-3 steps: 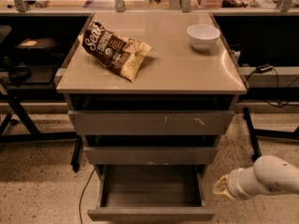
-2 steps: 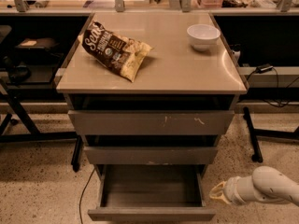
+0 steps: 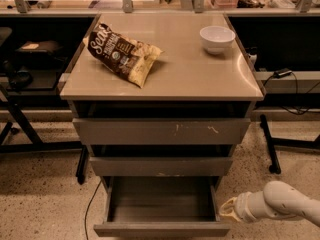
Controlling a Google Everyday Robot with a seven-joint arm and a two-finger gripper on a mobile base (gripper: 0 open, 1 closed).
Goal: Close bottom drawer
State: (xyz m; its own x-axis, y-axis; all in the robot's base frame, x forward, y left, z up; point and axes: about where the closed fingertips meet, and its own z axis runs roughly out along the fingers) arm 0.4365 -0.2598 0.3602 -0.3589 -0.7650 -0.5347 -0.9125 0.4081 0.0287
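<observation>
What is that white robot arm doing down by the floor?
The robot's gripper is low at the right front corner of the bottom drawer, which is pulled far out. It seems to be lining up to push it shut; the drawer isn't closed yet. A chip bag and a white bowl sit on the cabinet top.

White arm (image 3: 287, 201) extends in low from the right, roughly level; gripper (image 3: 226, 210) points left, well below the worktop's (image 3: 200, 79) front right corner.
</observation>
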